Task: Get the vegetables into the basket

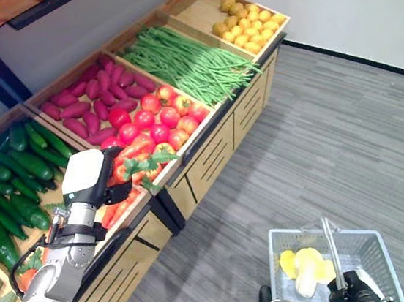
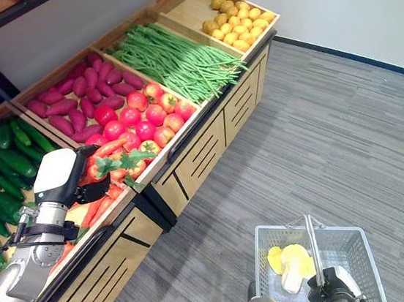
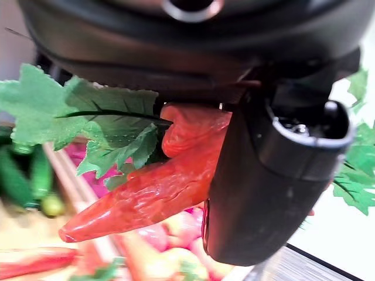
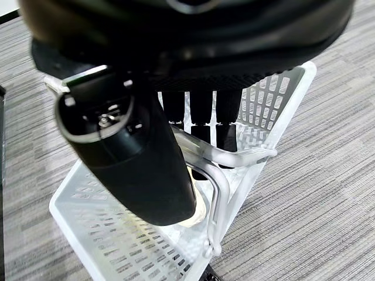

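text: none legible | labels: none | numbers: none | signs: none

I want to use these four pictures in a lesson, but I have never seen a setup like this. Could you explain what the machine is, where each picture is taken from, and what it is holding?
This is a two-armed humanoid robot. The two wide pictures come from cameras in its head, looking down at a wooden produce stand with cucumbers, purple sweet potatoes, tomatoes, green beans and yellow fruit. The two close pictures come from cameras on its wrists. The left hand is curled round two orange-red carrots with green leaves, above the carrot bin. The right hand grips the metal handle of a white plastic basket over the grey floor; something yellow and pale already lies inside.
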Controlling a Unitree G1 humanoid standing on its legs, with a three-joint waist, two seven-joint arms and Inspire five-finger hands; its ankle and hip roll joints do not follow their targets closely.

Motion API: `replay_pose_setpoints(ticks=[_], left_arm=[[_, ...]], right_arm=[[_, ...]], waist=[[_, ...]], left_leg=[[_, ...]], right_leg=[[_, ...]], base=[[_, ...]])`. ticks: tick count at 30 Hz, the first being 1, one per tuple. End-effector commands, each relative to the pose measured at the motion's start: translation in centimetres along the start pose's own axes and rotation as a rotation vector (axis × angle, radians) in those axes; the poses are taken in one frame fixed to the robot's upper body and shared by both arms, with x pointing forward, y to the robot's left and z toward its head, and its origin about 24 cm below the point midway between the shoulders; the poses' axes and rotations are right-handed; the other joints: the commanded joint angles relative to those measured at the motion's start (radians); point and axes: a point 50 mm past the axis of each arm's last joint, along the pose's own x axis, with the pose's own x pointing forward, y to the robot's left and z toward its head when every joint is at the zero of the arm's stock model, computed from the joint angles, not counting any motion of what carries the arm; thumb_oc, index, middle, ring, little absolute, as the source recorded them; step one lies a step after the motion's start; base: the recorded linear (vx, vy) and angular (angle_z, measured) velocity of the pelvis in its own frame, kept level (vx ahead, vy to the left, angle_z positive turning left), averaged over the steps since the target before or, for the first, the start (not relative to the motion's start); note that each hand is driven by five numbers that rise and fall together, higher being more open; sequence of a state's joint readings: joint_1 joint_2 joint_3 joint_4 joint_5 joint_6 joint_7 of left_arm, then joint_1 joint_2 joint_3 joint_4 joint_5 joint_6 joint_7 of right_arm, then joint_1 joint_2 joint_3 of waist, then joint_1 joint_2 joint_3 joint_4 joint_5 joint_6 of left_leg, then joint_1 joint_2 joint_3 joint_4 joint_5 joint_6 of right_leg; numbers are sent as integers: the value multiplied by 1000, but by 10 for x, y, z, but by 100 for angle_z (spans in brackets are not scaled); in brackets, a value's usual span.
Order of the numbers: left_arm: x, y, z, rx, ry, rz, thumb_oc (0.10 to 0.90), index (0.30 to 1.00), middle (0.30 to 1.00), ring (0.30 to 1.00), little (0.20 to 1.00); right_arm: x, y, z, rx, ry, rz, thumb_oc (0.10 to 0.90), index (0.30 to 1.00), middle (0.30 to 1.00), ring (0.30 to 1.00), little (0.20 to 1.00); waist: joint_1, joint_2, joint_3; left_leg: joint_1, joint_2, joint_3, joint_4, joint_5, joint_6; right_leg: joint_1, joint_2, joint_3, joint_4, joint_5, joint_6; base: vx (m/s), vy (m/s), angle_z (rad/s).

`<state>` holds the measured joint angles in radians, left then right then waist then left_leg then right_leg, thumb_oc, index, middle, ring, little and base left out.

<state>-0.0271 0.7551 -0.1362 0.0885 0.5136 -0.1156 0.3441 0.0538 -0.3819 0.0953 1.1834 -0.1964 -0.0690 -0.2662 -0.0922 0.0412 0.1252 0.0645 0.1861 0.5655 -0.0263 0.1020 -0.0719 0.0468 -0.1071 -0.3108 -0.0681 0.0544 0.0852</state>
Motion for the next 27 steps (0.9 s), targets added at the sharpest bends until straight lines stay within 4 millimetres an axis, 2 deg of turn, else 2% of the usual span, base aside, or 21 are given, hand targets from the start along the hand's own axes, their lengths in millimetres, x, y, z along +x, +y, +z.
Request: replay_pose_setpoints(ticks=[1,3,4,5,7,8,10,13,14,15,17,20,21,22,25,26,27], left_arm=[[39,55,22,16,-132,279,400,300,300,300,300],[42,53,26,-1,-144,277,400,300,300,300,300],[44,52,28,-3,-148,279,400,300,300,300,300],[44,50,30,-15,-152,281,400,300,300,300,300],[42,50,31,-12,-155,289,400,300,300,300,300],[40,53,31,0,-162,317,400,300,300,300,300],[39,54,31,2,-165,324,400,300,300,300,300],[39,53,30,-4,-163,331,400,300,300,300,300],[39,53,31,-2,-166,335,400,300,300,300,300],[40,54,31,1,-172,335,400,300,300,300,300],[40,54,35,4,-192,328,400,300,300,300,300],[40,53,39,6,-222,307,400,300,300,300,300],[42,55,42,14,-240,304,400,300,300,300,300],[42,55,42,14,-240,304,400,300,300,300,300],[44,57,43,26,-250,313,400,300,300,300,300],[45,59,43,37,-254,314,400,300,300,300,300],[45,63,39,65,-241,321,400,300,300,300,300]], right_arm=[[5,-38,1,-4,-38,-158,400,300,300,300,300],[6,-42,2,3,-39,-172,400,300,300,300,300],[6,-46,2,4,-43,-183,400,300,300,300,300],[8,-51,7,4,-55,-198,400,300,300,300,300],[10,-57,13,7,-69,-216,400,300,300,300,300],[10,-57,16,-8,-84,-213,400,300,300,300,300],[10,-57,19,-16,-96,-211,400,300,300,300,300],[12,-56,26,-14,-116,-213,400,300,300,300,300],[12,-56,27,-14,-116,-213,400,300,300,300,300],[12,-57,28,-16,-118,-211,400,300,300,300,300],[12,-56,25,-5,-104,-209,400,300,300,300,300],[13,-57,21,8,-71,-214,400,300,300,300,300],[12,-52,20,7,-61,-200,400,300,300,300,300],[12,-52,20,7,-61,-200,400,300,300,300,300],[13,-47,29,17,-85,-196,400,300,300,300,300],[13,-45,34,21,-98,-190,400,300,300,300,300],[13,-42,41,23,-125,-183,400,300,300,300,300]], waist=[[-7,-26,6],[-13,-24,13],[-5,-21,22],[14,-18,33],[40,-23,36],[52,-29,37],[55,-29,37],[76,-21,45],[76,-18,48],[76,-13,51],[65,-9,47],[50,-11,32],[37,-22,20],[41,-24,20],[41,-37,18],[47,-40,22],[84,-36,34]], left_leg=[[-15,54,-30,71,-19,-96],[-29,75,-54,124,-13,-109],[-44,70,-111,152,-11,-113],[-78,33,-192,160,5,-89],[-132,-33,-333,127,-33,-57],[-171,-33,-449,73,-16,-50],[-177,-31,-469,56,-4,-50],[-190,-55,-609,2,23,-50],[-185,-60,-628,-9,26,-53],[-183,-66,-634,-5,25,-53],[-167,-76,-605,3,5,-42],[-124,-109,-557,-19,-26,-7],[-95,-134,-494,-45,-43,18],[-94,-135,-490,-46,-43,19],[-88,-153,-425,-58,-59,37],[-88,-152,-407,-59,-61,41],[-86,-134,-366,-56,-64,46]], right_leg=[[-31,-15,1,82,-74,25],[-26,2,16,87,-91,8],[-23,12,31,89,-99,2],[-35,14,36,89,-86,-7],[-43,10,78,80,-78,-3],[-62,11,153,80,-66,5],[-68,14,169,81,-65,4],[-73,26,226,87,-70,7],[-73,27,240,93,-73,7],[-72,25,252,97,-74,9],[-71,13,271,108,-78,20],[-84,-21,321,124,-66,52],[-113,-57,365,125,-35,86],[-115,-58,369,124,-34,87],[-168,-89,400,117,22,130],[-185,-92,388,127,28,132],[-200,-122,221,207,5,110]], base=[[62,-237,-5],[72,-195,-8],[-19,-106,-15],[-41,-79,-27],[24,-28,-65],[98,7,-89],[61,30,-73],[54,87,-81],[44,145,-67],[36,193,-66],[43,272,-65],[26,405,-55],[-22,436,-62],[-48,380,-77],[-90,206,-75],[-187,145,-71],[-160,68,-77]])
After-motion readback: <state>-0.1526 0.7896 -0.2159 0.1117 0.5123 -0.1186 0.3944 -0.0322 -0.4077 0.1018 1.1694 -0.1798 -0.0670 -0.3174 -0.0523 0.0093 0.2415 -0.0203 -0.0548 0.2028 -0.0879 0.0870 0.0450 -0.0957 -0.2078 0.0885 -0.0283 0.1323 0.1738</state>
